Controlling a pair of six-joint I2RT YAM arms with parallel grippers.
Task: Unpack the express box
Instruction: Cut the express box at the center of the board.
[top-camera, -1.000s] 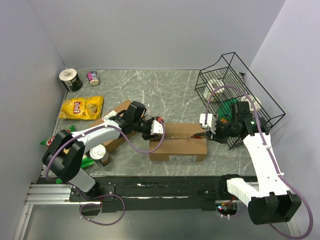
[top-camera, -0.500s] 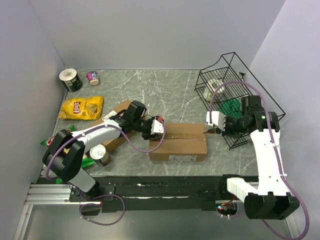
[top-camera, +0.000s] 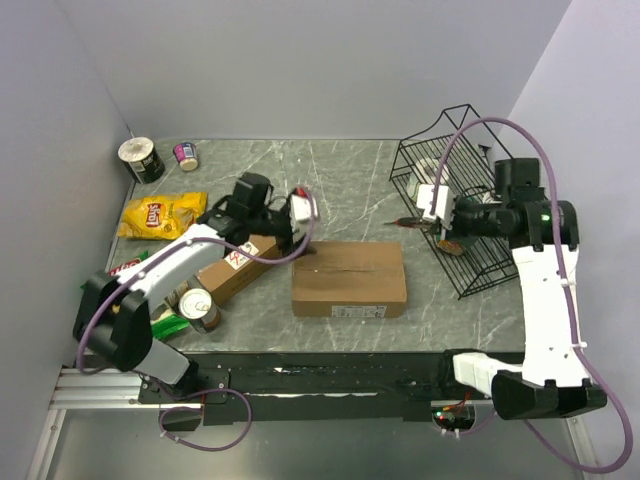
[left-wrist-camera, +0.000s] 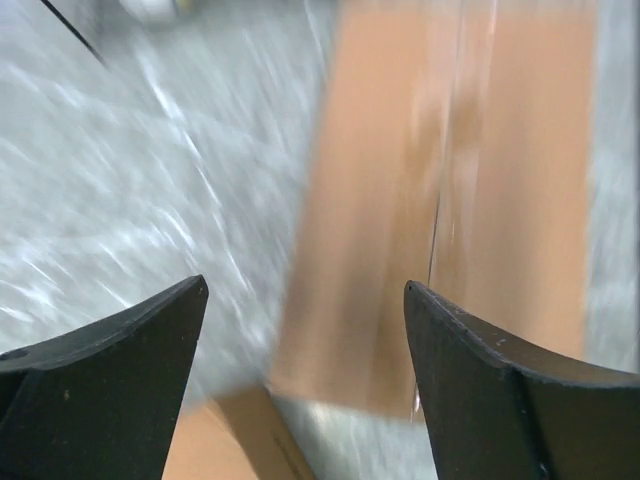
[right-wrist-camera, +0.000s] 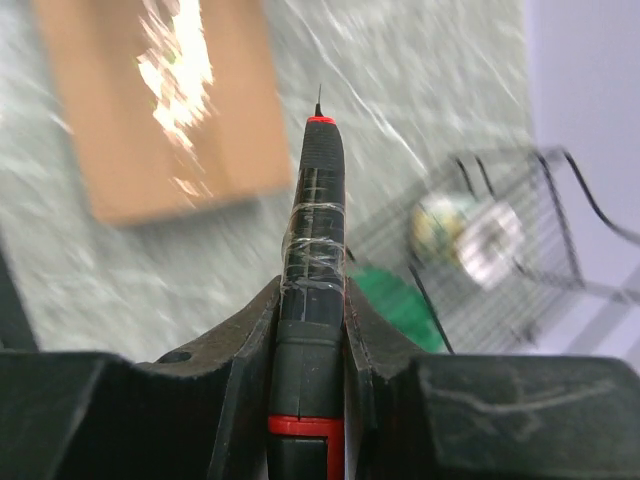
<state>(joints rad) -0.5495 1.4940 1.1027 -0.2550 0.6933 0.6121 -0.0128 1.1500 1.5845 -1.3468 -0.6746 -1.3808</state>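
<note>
The express box is a flat brown carton lying closed in the middle of the table, with a taped seam along its top. It also shows in the left wrist view and the right wrist view. My left gripper hangs open just off the box's left end, with nothing between its fingers. My right gripper is raised to the right of the box, in front of the basket. It is shut on a black cutter with a red tip and a thin blade pointing toward the box.
A black wire basket holding a green item and a white roll stands at the right. A second cardboard box lies left of the express box. A chips bag, a can, a cup and a small tub sit at the left.
My left gripper has opened, let go of the box's left end and risen. The right arm has lifted the cutter off the box toward the basket. The box has shifted slightly left.
</note>
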